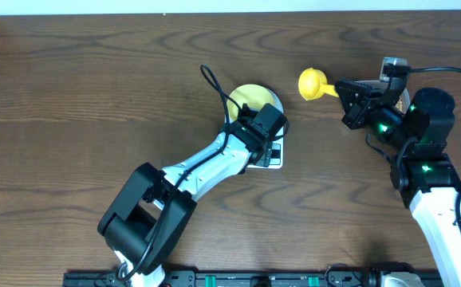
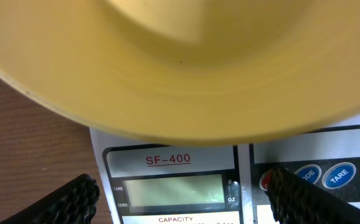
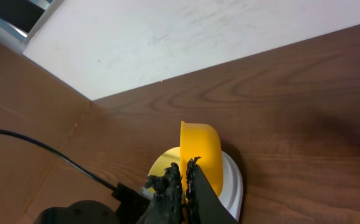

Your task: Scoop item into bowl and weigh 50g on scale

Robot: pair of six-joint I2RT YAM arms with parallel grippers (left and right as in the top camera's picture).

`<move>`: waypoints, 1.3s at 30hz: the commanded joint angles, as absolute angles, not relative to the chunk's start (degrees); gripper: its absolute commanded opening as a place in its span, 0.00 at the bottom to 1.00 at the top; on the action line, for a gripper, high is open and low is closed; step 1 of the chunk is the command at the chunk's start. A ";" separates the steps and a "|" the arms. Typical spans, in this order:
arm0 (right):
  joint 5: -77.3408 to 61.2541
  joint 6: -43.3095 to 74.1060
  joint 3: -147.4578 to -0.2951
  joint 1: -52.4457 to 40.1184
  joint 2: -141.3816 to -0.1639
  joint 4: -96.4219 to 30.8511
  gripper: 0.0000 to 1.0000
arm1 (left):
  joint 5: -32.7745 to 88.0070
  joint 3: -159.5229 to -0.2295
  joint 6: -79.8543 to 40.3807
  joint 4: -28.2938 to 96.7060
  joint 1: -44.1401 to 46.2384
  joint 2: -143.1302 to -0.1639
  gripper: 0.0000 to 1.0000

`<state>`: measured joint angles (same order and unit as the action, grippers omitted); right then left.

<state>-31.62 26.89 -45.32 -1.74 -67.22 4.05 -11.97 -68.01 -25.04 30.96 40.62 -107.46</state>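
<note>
The bowl [image 1: 249,96] stands on the scale [image 2: 167,160], on the worktop [image 1: 95,80]. The left tool [image 2: 181,182] hangs over the scale's display with its fingers spread and nothing between them. The right tool [image 3: 185,171] pinches the handle of the scoop [image 1: 314,83], which is near the bowl on its right side.

count, one moment: bowl [image 1: 250,96] x1, far centre. scale [image 1: 275,158] x1, display [image 2: 174,190] x1, blue buttons [image 2: 339,175] x2, red button [image 2: 266,180] x1, part hidden. yellow scoop [image 1: 313,83] x1, far right. grippers x2: left gripper [image 2: 186,199], right gripper [image 3: 185,180].
</note>
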 commanded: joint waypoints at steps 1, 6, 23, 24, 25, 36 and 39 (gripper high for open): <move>-31.42 26.72 -46.39 -1.54 -66.65 4.01 0.01 | -12.49 -67.70 -24.08 30.85 40.75 -109.12 0.89; -31.40 26.70 -46.39 -1.54 -66.65 3.86 0.01 | -12.49 -67.70 -24.05 30.74 40.75 -109.54 0.89; -31.42 26.72 -46.39 -1.54 -66.65 3.84 0.01 | -12.51 -67.70 -24.05 30.72 40.75 -110.50 0.89; -31.42 26.72 -46.39 -1.54 -66.65 3.84 0.01 | -12.51 -67.70 -24.05 30.72 40.75 -110.50 0.89; -31.42 26.72 -46.39 -1.54 -66.65 3.84 0.01 | -12.51 -67.70 -24.05 30.72 40.75 -110.50 0.89; -31.38 26.72 -46.39 -1.54 -66.65 3.86 0.01 | -12.51 -67.75 -24.05 32.14 40.75 -107.33 0.89; -31.38 26.72 -46.39 -1.54 -66.65 3.86 0.01 | -12.49 -67.75 -24.08 32.47 40.75 -106.17 0.89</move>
<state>-31.59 26.92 -45.32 -1.74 -67.22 3.90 -11.97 -68.01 -25.02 31.90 40.62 -107.55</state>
